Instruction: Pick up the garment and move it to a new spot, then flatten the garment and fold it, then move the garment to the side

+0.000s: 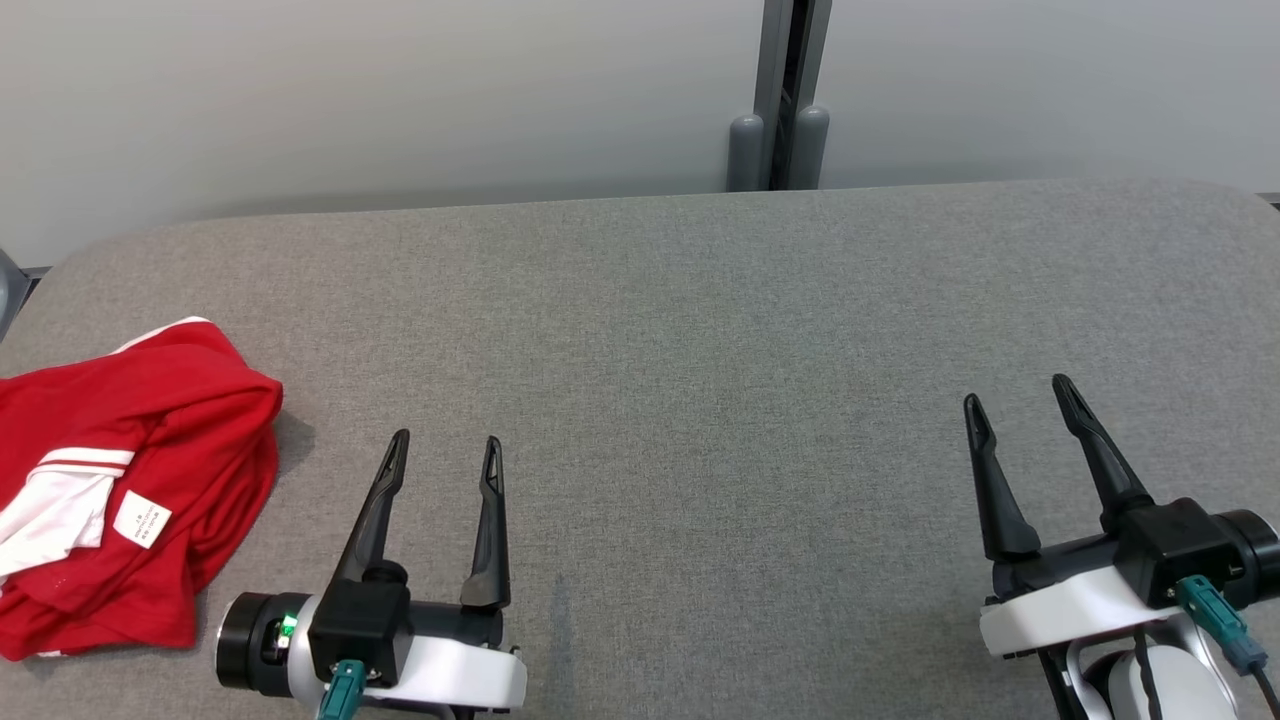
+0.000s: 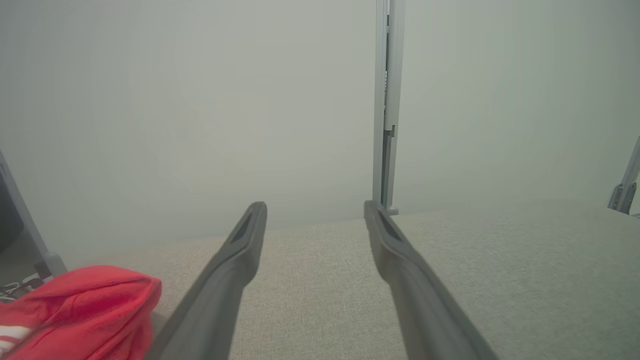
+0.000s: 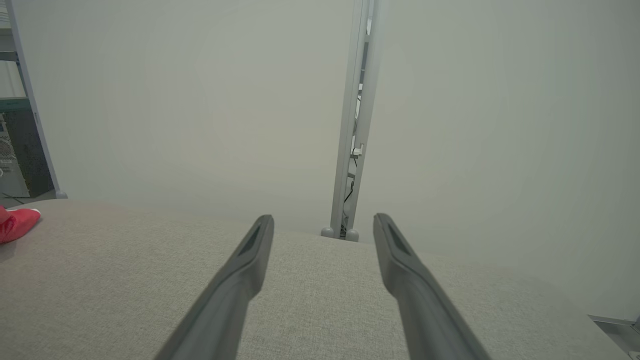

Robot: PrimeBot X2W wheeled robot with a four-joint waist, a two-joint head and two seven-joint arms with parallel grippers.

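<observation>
Red garment (image 1: pixel 150 480) is lying crumpled at the table's (image 1: pixel 700 350) left, near the left claw (image 1: pixel 446 438); it and the right claw (image 1: pixel 1015 390) are standing open, empty. Probably light, limp: pinch a raised fold.

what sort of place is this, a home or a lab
Probably a lab or test bay: a grey fabric-covered table backed by plain partition panels joined by a metal post, with a crumpled red garment on it.
</observation>
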